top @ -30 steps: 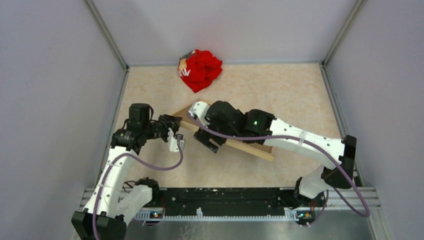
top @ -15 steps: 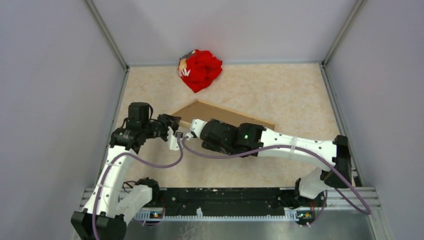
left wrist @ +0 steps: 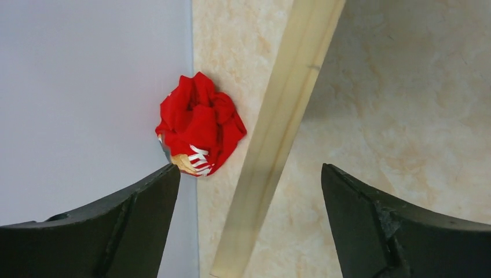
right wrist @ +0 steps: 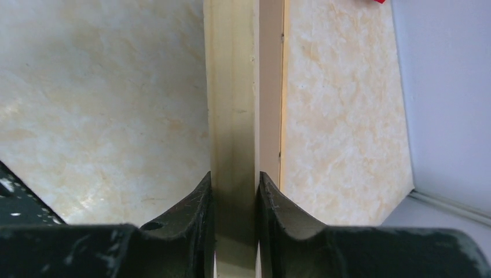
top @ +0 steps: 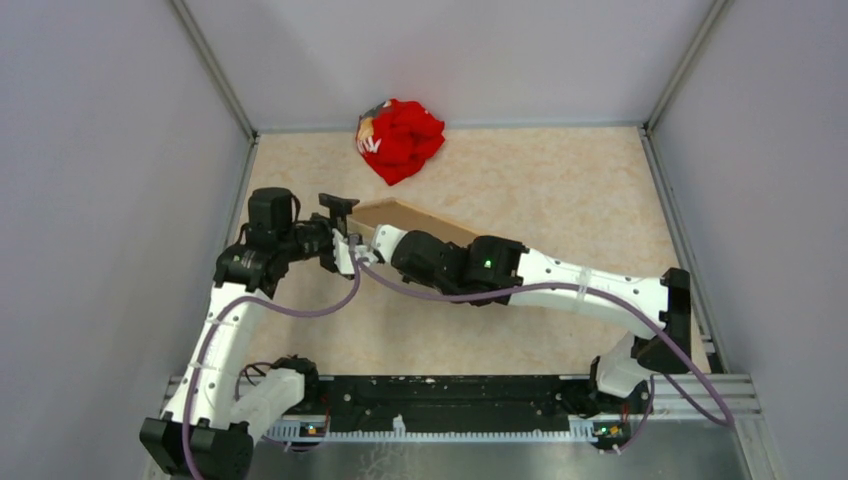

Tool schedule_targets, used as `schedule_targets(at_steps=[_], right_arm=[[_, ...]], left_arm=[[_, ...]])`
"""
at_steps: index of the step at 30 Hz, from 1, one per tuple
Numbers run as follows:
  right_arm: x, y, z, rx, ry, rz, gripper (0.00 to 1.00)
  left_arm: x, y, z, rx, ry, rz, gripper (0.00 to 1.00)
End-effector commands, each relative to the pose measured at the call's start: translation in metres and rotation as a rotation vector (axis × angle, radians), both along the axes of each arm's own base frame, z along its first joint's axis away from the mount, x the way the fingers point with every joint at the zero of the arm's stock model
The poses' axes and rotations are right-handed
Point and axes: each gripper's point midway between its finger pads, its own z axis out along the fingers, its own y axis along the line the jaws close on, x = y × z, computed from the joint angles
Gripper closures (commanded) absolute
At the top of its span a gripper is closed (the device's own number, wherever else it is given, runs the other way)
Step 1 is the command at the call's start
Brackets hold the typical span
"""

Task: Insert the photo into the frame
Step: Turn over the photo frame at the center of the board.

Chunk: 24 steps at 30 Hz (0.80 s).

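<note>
Frame [right wrist: 231, 104] is noted as pale tan wood with faint grain, the board [top: 425, 218] in it as plain mid-brown, and the tabletop [top: 560, 190] as cream with soft peach marbling. The crumpled cloth [left wrist: 200, 124] is recorded as bright red with white lettering, against flat grey-lilac walls [top: 100, 150]. The left arm [top: 225, 335] and right arm [top: 590, 285] are logged as white with black joints, the cables [top: 300, 312] as dull purple, and the left gripper [left wrist: 249, 168] and right gripper [right wrist: 234, 176] as matt black, pale-scuffed.
</note>
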Motion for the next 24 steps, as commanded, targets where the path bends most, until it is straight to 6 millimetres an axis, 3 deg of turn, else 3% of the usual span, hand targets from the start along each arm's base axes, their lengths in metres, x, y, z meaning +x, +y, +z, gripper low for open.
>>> schedule_targets(at_steps=[1,5,9,14,18,24], right_arm=[[0.016,0.015,0.078,0.295,0.002,-0.083,1.00],[0.048,-0.007,0.103,0.530,0.166,-0.222,1.00],[0.094,-0.048,0.099,0.779,0.350,-0.391,1.00],[0.127,-0.109,0.065,0.971,0.476,-0.596,1.00],[0.133,-0.154,0.025,1.015,0.511,-0.760,1.00],[0.127,-0.188,-0.015,1.091,0.537,-0.894,1.00]], left_arm=[[0.013,-0.007,0.058,-0.198,-0.025,0.092,0.01],[0.029,-0.003,0.076,-0.302,0.119,0.216,0.02],[0.045,0.001,0.076,-0.361,0.280,0.315,0.01],[0.053,0.008,0.070,-0.405,0.401,0.385,0.01],[0.058,0.012,0.058,-0.412,0.473,0.424,0.01],[0.069,0.022,0.024,-0.416,0.580,0.527,0.01]])
